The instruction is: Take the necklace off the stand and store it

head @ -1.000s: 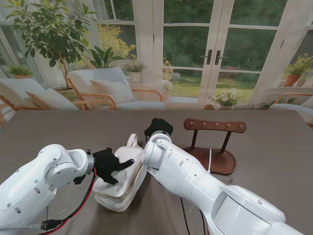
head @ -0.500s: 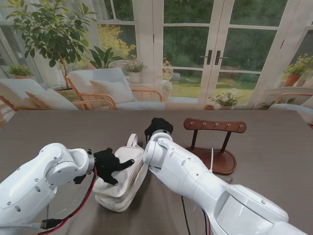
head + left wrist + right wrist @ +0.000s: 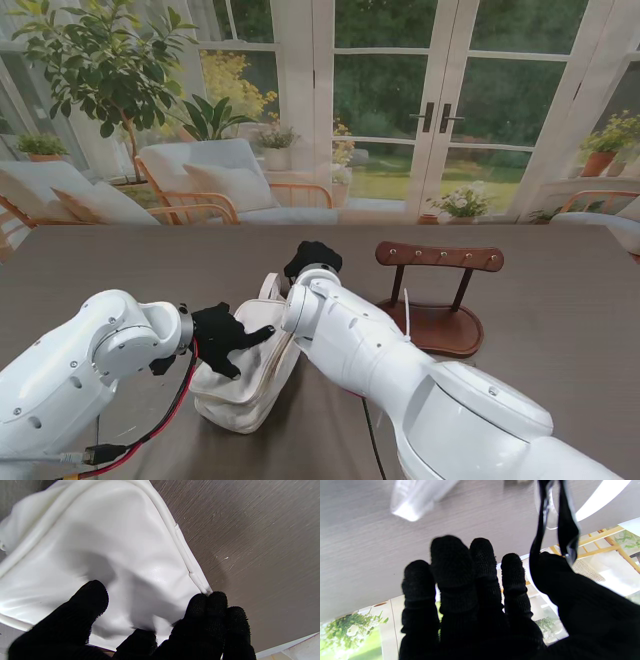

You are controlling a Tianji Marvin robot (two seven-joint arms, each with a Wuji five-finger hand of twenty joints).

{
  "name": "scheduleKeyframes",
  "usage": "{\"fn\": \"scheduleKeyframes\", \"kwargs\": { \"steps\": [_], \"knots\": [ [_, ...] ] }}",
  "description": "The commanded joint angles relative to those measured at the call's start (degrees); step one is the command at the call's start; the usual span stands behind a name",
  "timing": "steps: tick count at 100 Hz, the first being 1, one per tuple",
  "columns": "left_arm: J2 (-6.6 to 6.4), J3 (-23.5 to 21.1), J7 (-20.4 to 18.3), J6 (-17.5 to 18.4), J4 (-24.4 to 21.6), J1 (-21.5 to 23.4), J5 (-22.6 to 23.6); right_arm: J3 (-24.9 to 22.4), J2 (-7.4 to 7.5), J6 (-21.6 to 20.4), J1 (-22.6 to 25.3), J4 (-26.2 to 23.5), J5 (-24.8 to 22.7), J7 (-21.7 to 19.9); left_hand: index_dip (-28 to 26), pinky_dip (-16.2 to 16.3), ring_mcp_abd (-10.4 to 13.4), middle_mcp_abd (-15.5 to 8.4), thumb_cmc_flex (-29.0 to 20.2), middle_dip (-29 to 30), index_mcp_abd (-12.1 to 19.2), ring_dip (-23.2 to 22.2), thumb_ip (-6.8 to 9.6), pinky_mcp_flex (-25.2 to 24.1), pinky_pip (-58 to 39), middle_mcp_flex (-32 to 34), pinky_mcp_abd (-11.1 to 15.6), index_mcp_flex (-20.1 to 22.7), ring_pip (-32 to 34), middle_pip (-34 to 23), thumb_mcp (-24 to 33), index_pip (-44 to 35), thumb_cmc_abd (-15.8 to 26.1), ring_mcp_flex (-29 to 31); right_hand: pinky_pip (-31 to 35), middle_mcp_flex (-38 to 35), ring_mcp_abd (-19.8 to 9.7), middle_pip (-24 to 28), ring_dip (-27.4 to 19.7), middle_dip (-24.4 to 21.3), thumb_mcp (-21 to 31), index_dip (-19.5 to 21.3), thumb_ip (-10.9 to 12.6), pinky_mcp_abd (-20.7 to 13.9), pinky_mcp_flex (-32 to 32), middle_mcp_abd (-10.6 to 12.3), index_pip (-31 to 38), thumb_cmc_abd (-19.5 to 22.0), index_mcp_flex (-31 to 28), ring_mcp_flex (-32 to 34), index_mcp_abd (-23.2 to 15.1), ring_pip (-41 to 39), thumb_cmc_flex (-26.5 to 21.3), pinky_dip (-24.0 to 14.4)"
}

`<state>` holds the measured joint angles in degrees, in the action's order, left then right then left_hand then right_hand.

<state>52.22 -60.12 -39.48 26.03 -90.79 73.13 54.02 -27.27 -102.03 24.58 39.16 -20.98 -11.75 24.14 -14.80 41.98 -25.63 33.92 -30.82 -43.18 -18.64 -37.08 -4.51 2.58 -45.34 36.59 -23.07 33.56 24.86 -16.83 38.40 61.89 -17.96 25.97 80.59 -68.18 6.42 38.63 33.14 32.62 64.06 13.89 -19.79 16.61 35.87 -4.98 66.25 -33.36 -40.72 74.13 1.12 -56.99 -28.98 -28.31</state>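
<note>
Necklace (image 3: 563, 527) first: in the right wrist view it was a thin dark cord looped over the thumb of the right hand, with something glassy glinting along it; it looked light, limp and slippery, likely to slide off a smooth digit, so I judged pinching the cord between thumb and forefinger safer than letting it merely drape.

Going left to right in the stand view, the left hand (image 3: 222, 338) lay on the white bag (image 3: 245, 375), fingers spread and pressing the soft, glossy panel, thumb apart from the rest; it steadied the bag and clasped nothing I could see. Its wrist view showed fingertips (image 3: 215, 605) at the piped edge of the bag (image 3: 112, 550).

Next came the right hand (image 3: 312, 258), beyond the bag's far end, above the table (image 3: 560, 300). Its four fingers (image 3: 452, 565) were curled loosely together, not clenched, with only the cord hooked on the thumb.

Farthest right, the wooden stand (image 3: 438, 300) stood with bare pegs.
</note>
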Motion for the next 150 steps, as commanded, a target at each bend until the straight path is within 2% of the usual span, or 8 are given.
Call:
{"fn": "scheduleKeyframes", "kwargs": {
  "steps": [1,35,48,58,77,92,124,150],
  "knots": [
    [-0.21,3.44,-4.46,1.38,4.34,4.56,-0.25,0.10,-1.02,-0.90,-1.04,-0.39,-0.09,-0.65,-7.30,-0.50,8.26,-20.96,0.81,-1.78,9.83,0.83,-1.87,-1.24,1.63,4.09,9.07,15.18,-0.23,-5.29,-3.28,-76.15,-9.03,0.90,0.06,0.81,0.50,-0.17,0.42,-0.71,-2.50,-0.56,1.87,-0.47,11.80,-0.73,-0.08,10.07,-0.56,0.88,-1.60,-0.14,1.62,-0.34],
    [-0.35,4.11,-4.56,1.66,5.09,3.76,-1.53,2.08,0.75,-0.10,-0.40,-4.31,-0.85,-3.81,-7.29,-0.50,8.16,-20.80,0.80,-1.81,9.73,0.80,-1.87,-1.30,1.63,4.05,9.05,15.16,-0.20,-5.31,-3.38,-76.13,-8.76,0.84,0.19,0.73,0.02,-0.28,0.44,-0.64,-2.09,-0.97,2.11,-0.78,11.90,-0.59,-1.42,10.02,-0.66,0.88,-0.56,-0.15,2.46,-0.43],
    [-0.31,3.81,-4.51,1.78,4.91,3.92,-1.22,2.49,4.54,2.45,0.62,-10.28,-1.75,-6.41,-7.19,-0.48,8.23,-20.86,0.82,-1.83,9.81,0.78,-1.84,-1.35,1.63,3.97,9.10,14.62,-0.20,-5.30,-3.69,-75.86,-8.27,0.78,-0.62,3.38,0.25,-0.50,-0.69,-0.55,1.45,-0.93,5.13,-1.32,10.54,-0.83,-5.76,7.95,1.80,0.80,3.26,2.83,7.28,-0.38],
    [-0.22,3.05,-4.17,2.25,4.46,4.46,-0.27,2.37,9.22,5.57,1.87,-18.04,-2.37,-10.77,-6.82,-0.46,8.14,-20.86,0.94,-1.83,9.68,0.78,-1.81,-1.40,1.65,3.88,9.15,13.08,-0.23,-5.28,-4.13,-75.00,-7.69,0.67,-3.09,10.06,0.94,-0.43,-2.06,-0.77,1.90,6.93,13.10,-1.56,6.49,-1.42,-13.48,9.78,6.98,0.09,6.91,10.43,10.40,-1.13],
    [0.20,0.16,-2.85,3.20,2.52,6.75,2.57,1.24,16.74,9.49,4.37,-29.95,-5.45,-16.27,-5.83,-0.37,7.94,-20.84,0.78,-1.83,9.39,0.76,-1.63,-1.25,1.54,3.94,9.01,11.38,-0.18,-5.29,-5.05,-73.45,-7.03,0.76,-5.98,19.20,1.60,-1.80,-2.88,-2.65,3.18,6.30,14.23,-2.09,1.31,-2.72,-18.11,6.49,13.91,-6.97,9.54,17.34,11.07,-1.03],
    [0.40,-0.75,-2.07,3.70,1.67,7.37,3.64,0.58,20.82,11.78,5.42,-36.02,-7.50,-20.52,-5.55,-0.32,8.01,-20.89,0.75,-1.81,9.39,0.75,-1.50,-1.17,1.45,3.95,9.06,11.27,-0.12,-5.27,-5.46,-73.31,-6.60,0.84,-7.51,24.22,1.68,-2.35,-3.15,-3.83,4.60,5.67,14.70,-2.58,-1.33,-3.46,-19.74,3.67,16.36,-11.29,10.35,19.73,9.52,-1.17],
    [1.12,-4.54,0.99,5.12,-1.25,9.78,7.05,1.37,25.17,11.04,5.98,-40.68,-9.78,-26.86,-5.41,-1.41,7.37,-20.44,0.02,2.97,9.41,2.39,-1.02,-1.04,2.43,3.95,8.34,11.25,-2.03,-1.35,-7.20,-73.69,-4.09,0.72,-9.49,30.48,0.94,-2.77,-3.64,-5.95,10.03,3.97,14.74,-3.43,-3.97,-3.40,-23.08,-5.47,20.60,-16.13,12.04,21.27,5.55,-2.05],
    [2.11,-10.56,5.50,5.90,-5.38,14.16,9.04,1.32,26.97,7.61,6.62,-42.43,-10.02,-29.37,-4.44,-3.61,6.85,-20.18,-0.45,8.20,10.06,5.68,-0.44,-0.39,5.17,4.20,7.19,7.24,-5.94,2.58,-9.97,-71.68,-1.56,0.84,-10.12,31.89,0.59,-3.30,-3.80,-6.72,8.17,2.92,13.13,-4.11,-4.50,-2.29,-24.00,-11.03,20.87,-17.07,10.31,21.55,6.14,-2.40]
  ]
}}
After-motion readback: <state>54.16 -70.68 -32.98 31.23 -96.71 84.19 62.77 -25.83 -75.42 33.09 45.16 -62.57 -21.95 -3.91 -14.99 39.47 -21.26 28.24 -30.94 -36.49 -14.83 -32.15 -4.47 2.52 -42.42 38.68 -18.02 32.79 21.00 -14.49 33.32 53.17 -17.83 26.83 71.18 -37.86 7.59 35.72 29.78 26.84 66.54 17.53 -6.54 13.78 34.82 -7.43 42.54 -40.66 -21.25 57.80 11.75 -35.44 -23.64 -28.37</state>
